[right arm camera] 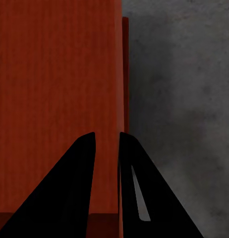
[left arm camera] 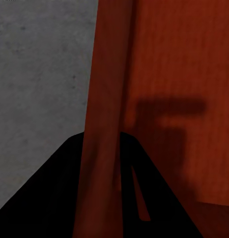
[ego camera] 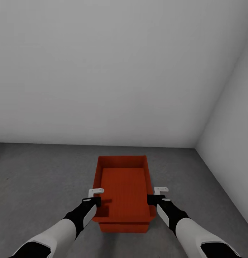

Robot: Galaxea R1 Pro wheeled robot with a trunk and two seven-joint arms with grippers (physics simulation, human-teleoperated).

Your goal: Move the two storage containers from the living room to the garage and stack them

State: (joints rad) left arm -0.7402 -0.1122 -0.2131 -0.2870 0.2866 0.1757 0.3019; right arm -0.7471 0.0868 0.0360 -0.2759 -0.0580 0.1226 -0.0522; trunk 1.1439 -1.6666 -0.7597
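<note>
In the corner of the garage, on the dark speckled concrete floor [ego camera: 38,179], the upper container [ego camera: 124,186] sits on the lower container [ego camera: 122,227], whose edge shows beneath it. The left tool [ego camera: 96,196] pinches the left side wall and the right tool [ego camera: 156,195] pinches the right wall, each narrow around the thin rim. To finish well, I think both should let go together and lift straight up, so the stack does not shift. The bins are red-orange, flat-walled, with a finely ribbed bottom.
</note>
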